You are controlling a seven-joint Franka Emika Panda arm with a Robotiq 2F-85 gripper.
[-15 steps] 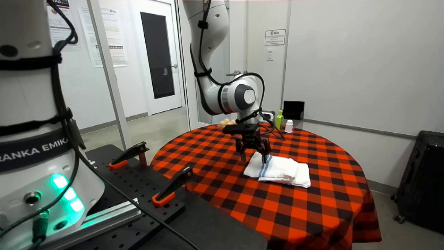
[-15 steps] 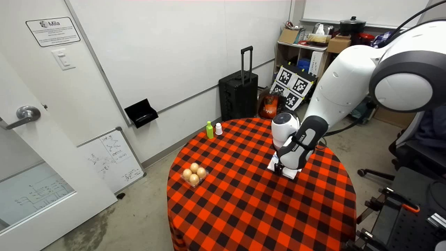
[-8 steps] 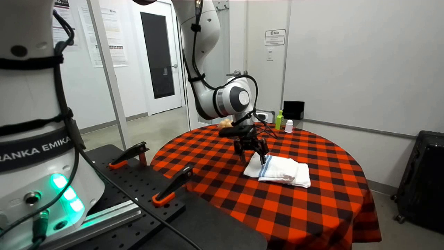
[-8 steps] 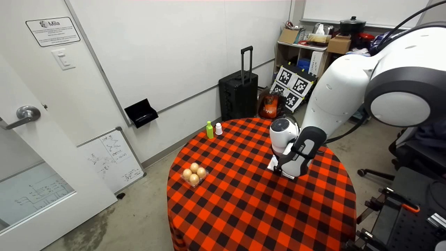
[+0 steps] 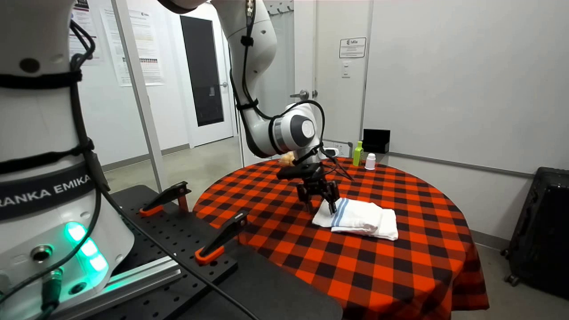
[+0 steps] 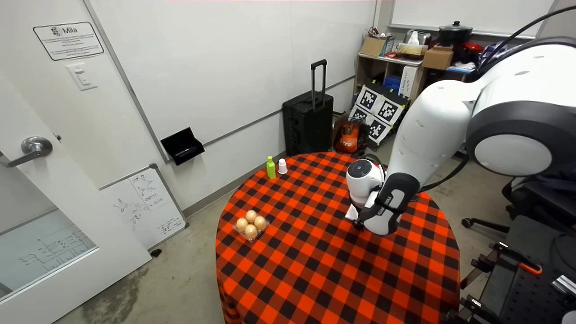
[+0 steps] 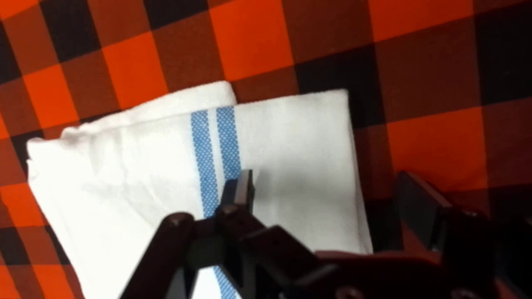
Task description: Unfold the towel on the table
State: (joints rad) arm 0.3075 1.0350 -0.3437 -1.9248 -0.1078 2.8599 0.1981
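Lower now than a second ago in both exterior views: one gripper [image 5: 321, 210], its two fingers [image 7: 242, 190] spread. One finger stands over the towel [image 5: 362, 218] by two blue stripes [image 7: 227, 137], the other past its edge toward three o'clock in the wrist view; contact undetermined. Towel folded, unmoved. By the clock on the round table [image 6: 324, 261] in an exterior view, I count: towel at one; four brown eggs [image 6: 250, 231] at ten; one green bottle [image 6: 271, 169] and one white container [image 6: 282, 167] at eleven. Wall sign [image 6: 68, 41] reads "Mila"; arm base [image 5: 44, 192], "RANKA EMIKA", start cut off.
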